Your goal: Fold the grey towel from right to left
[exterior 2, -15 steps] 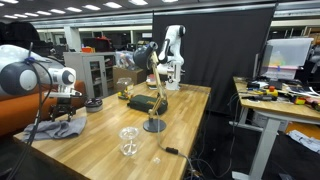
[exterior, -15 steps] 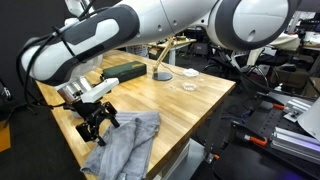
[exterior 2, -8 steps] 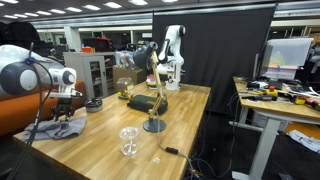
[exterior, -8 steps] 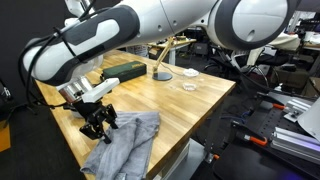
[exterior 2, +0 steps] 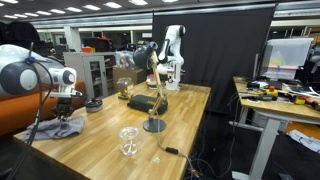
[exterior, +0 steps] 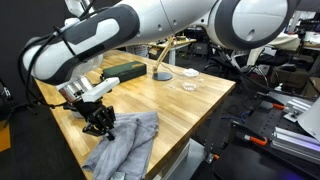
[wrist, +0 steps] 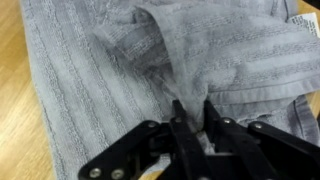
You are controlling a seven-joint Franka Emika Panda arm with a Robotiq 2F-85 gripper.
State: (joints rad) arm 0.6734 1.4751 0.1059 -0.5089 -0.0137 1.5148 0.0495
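Observation:
The grey towel [exterior: 128, 146] lies rumpled on the near corner of the wooden table [exterior: 170, 100], one end close to the edge. In an exterior view it shows as a small grey heap [exterior 2: 62, 127] at the table's left end. The wrist view is filled with its ribbed grey cloth [wrist: 90, 90]. My gripper [exterior: 100, 127] stands at the towel's upper-left edge. In the wrist view the gripper [wrist: 195, 112] has its black fingers pinched on a raised fold of the towel.
A dark green box [exterior: 122, 70], a wooden lamp stand [exterior: 161, 72] and a clear glass dish [exterior: 188, 86] sit on the far half of the table. A black bowl [exterior 2: 94, 103] lies near the towel. Cluttered desks stand to the side.
The fingers have drawn together from wide open onto the towel's fold. The arm has barely shifted. The towel has bunched slightly at the gripper.

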